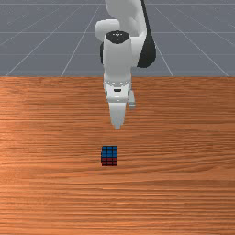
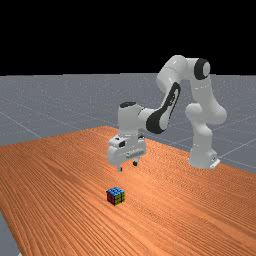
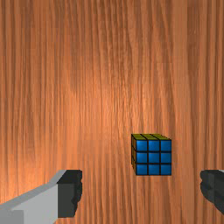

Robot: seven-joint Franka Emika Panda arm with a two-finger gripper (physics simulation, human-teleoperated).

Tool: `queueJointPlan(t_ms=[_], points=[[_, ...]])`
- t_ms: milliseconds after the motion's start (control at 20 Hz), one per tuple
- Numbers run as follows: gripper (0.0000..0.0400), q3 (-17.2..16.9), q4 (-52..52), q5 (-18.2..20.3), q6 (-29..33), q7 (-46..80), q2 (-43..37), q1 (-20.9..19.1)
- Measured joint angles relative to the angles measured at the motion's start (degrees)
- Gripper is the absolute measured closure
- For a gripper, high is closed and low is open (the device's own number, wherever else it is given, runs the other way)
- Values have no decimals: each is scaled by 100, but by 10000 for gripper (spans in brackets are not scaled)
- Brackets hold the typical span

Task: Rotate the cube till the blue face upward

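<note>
Cube [image 2: 116, 196] sat on the orange-brown table [image 2: 60, 170], blue face already uppermost. In the far view a red side faced toward the far view's left and a yellow one toward its right; black lines divided the faces into small squares. From the front view, blue showed on top with red below it, on the side turned to that camera. Gripper [image 2: 127, 166] hung above the table, pointing down, with a visible gap between its two dark-tipped fingers [image 3: 70, 192]; they stood well apart. Front view put the cube nearer the camera than the hand and slightly toward the front view's left. Far view agreed on the separation: cube on the wood, fingertips higher up, the two not touching. Looking down from the wrist, noted the blue face nearly square-on, a narrow yellow side visible along the edge away from the fingers. In that same view the cube appeared nearer one finger than the other, its edges roughly in line with the finger pair. White-and-grey arm [image 2: 171, 102] reached across from the far view's right, its base [image 2: 201, 157] near the table's far edge.
</note>
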Motion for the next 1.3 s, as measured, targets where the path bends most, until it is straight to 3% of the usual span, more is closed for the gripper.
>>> queueJointPlan(t_ms=[50,150,250,300,350,400,500,700,1300], points=[[151,0,0,0,0,0,0,0],[56,-29,17,24,-22,168,0,20],[21,-42,24,32,-29,230,-2,24],[169,-88,247,69,-362,268,-1,-6],[260,-157,471,101,-618,338,-42,-73],[315,-222,612,128,-768,461,-81,-127],[369,-319,715,169,-884,829,-124,-156],[396,-437,741,241,-934,1706,-133,-54],[400,-766,850,501,-1045,4255,-68,260]])
